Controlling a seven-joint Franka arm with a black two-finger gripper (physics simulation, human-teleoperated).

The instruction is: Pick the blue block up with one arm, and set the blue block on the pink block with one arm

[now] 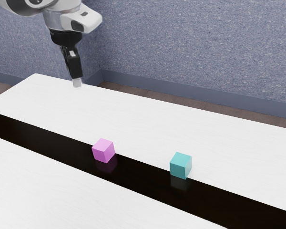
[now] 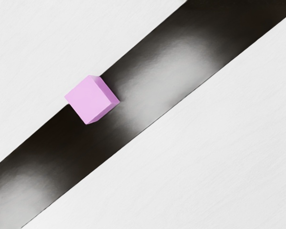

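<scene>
The step in hand is judged to be the reach for the blue block [image 1: 180,165], since nothing is held yet. The end effector [image 1: 77,83] is seen high over the far edge of the counter [image 1: 157,129], with neither block touched. It is viewed edge-on, so whether it is released or clenched cannot be told. The blue block is found well away from the end effector, lower and toward the exterior view's right, resting on the black strip [image 1: 47,143] that crosses the counter. The pink block [image 1: 103,150] is set on the same strip, nearer the end effector than the blue one and well apart from it. In the wrist view the pink block [image 2: 91,99] is caught below the hand, at the strip's edge. For the reach to be done well, the end effector should be carried past the pink block at height, centred over the blue block, and squared to two opposite faces before it is lowered. The opening should be made wider than the block ahead of the descent, and the descent stopped short of the counter, so that the block is not nudged or tipped. A grasp around the middle of the sides would probably leave the underside free for placing on the pink block.
</scene>
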